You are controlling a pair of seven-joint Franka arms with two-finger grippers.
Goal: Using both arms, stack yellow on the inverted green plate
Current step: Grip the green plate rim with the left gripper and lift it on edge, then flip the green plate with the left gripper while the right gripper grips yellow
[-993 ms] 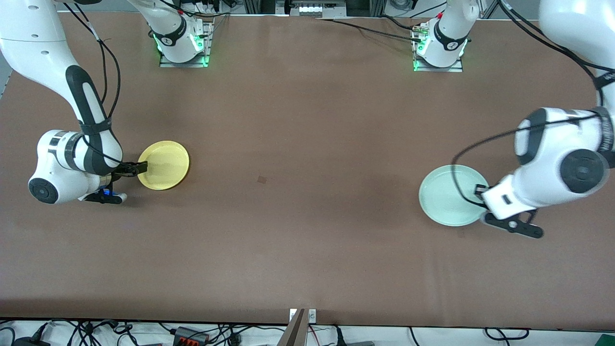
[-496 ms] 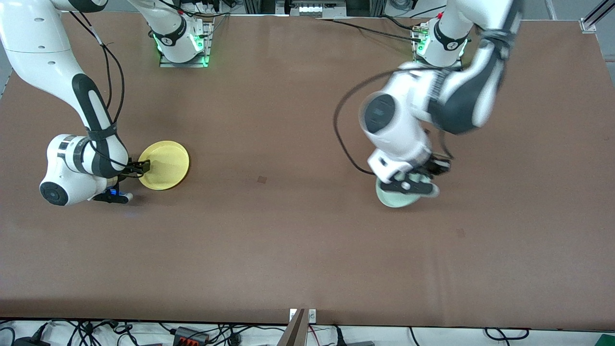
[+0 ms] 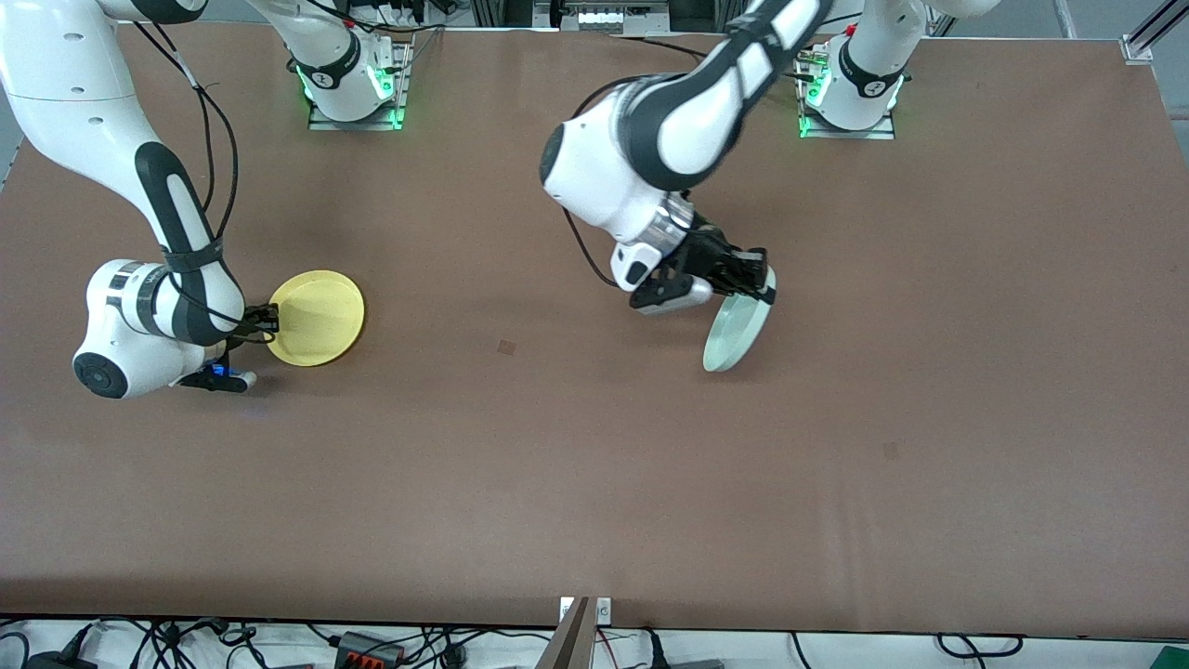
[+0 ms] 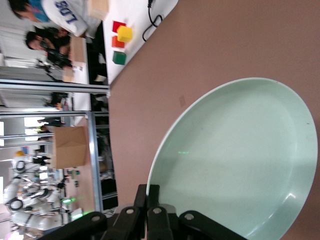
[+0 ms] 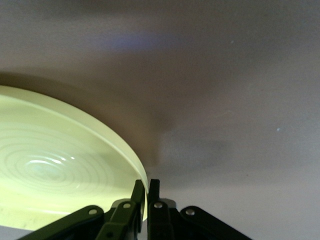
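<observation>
Brown table (image 3: 576, 483) spread wide under the front view, marked by a small dark square patch (image 3: 506, 347) near its middle. Along the edge nearest the front camera, tangled black cables (image 3: 409, 643) lay on a white floor. In the left wrist view, red, yellow and green blocks (image 4: 120, 42) sat clustered on a white surface, cardboard box (image 4: 70, 146) stood nearby.

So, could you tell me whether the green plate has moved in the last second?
Yes: the green plate, held tilted by the left gripper, went toward the table's middle.
</observation>
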